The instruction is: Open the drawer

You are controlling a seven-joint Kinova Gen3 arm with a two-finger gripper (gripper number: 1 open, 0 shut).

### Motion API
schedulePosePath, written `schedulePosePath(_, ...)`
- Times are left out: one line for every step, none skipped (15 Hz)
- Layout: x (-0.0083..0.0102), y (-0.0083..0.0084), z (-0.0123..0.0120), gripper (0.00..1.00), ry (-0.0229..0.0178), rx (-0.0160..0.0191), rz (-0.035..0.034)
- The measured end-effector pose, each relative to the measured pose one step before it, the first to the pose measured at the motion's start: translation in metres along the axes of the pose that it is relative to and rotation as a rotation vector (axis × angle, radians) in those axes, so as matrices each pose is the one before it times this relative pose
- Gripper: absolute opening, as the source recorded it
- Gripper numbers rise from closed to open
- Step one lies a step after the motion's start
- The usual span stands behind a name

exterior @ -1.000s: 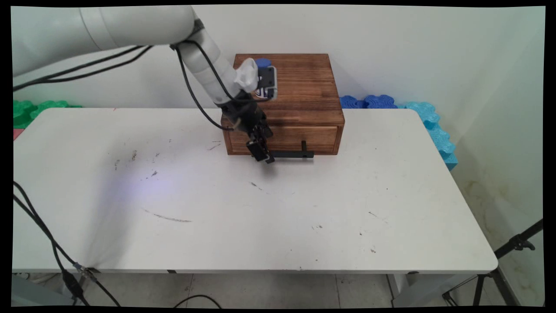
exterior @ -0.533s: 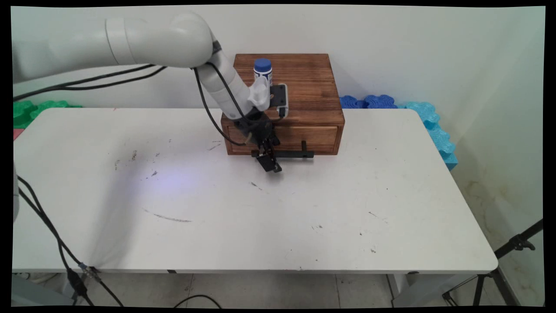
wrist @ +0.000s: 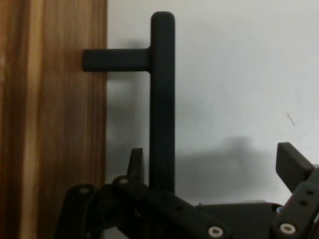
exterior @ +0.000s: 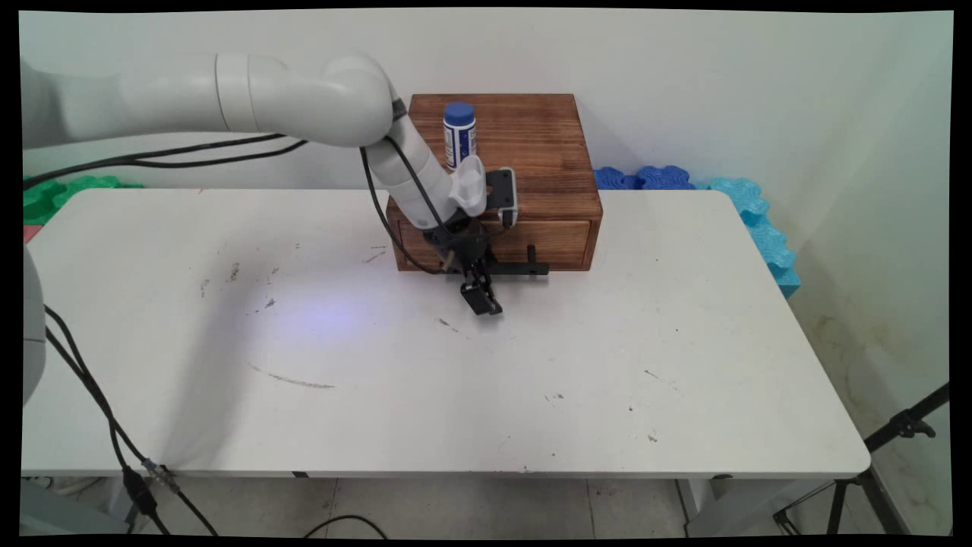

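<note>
A brown wooden box (exterior: 531, 152) stands at the table's back, its drawer (exterior: 566, 241) shut. A black bar handle (exterior: 524, 269) runs along the drawer front on short posts. My gripper (exterior: 483, 301) hangs low in front of the drawer at the handle's left end, fingers pointing down toward the table. In the hand view the gripper (wrist: 214, 162) is open, and the handle (wrist: 162, 99) runs between its fingers, close to the left finger (wrist: 136, 163) and far from the right one (wrist: 293, 164). A white bottle with a blue cap (exterior: 459, 134) stands upright on the box top.
Blue foam pieces (exterior: 644, 178) and cyan ones (exterior: 762, 222) lie behind and beside the table's right end, green ones (exterior: 61, 190) at the back left. A black tripod (exterior: 900, 429) stands at the lower right. Black cables (exterior: 91, 395) hang at the left.
The arm has swung right and lowered, carrying the gripper from the drawer front's left part down toward the table in front of the handle. The box and drawer have not moved.
</note>
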Motion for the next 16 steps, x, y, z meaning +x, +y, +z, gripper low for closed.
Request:
schedulePosePath(0.0012, 0.00205, 0.003, 1.0, -0.00016, -0.00009, -0.00024)
schedulePosePath(0.00082, 0.00183, 0.00227, 1.0, -0.00023, -0.00014, -0.00082)
schedulePosePath(0.0005, 0.00127, 0.0013, 1.0, -0.00002, -0.00026, -0.00155)
schedulePosePath(0.00058, 0.00196, 0.00145, 1.0, 0.00019, -0.00019, -0.00289)
schedulePosePath(0.00088, 0.0029, 0.00132, 1.0, 0.00012, -0.0012, -0.00291)
schedulePosePath(0.00075, 0.00335, 0.00073, 1.0, 0.00049, -0.00234, -0.00371)
schedulePosePath(0.00063, 0.00327, 0.00045, 1.0, 0.00024, -0.00298, -0.00289)
schedulePosePath(0.00042, 0.00258, 0.0, 1.0, 0.00024, -0.00239, -0.00141)
schedulePosePath(0.00037, 0.00392, -0.00018, 1.0, 0.00057, -0.00358, -0.00256)
schedulePosePath(0.00033, 0.00295, -0.00021, 1.0, 0.00021, -0.00297, -0.00134)
schedulePosePath(0.00079, 0.00434, -0.00031, 1.0, 0.00053, -0.00454, -0.00118)
schedulePosePath(0.0003, 0.00318, -0.00051, 1.0, 0.00042, -0.00304, -0.00095)
schedulePosePath(0.00024, 0.00479, -0.00076, 1.0, 0.00027, -0.00457, -0.00153)
schedulePosePath(0.00006, 0.00563, -0.00107, 1.0, 0.0006, -0.00528, -0.00124)
schedulePosePath(-0.00013, 0.00567, -0.00129, 1.0, 0.00123, -0.00517, -0.00086)
schedulePosePath(-0.00019, 0.00505, -0.00104, 1.0, 0.00053, -0.00469, 0.00012)
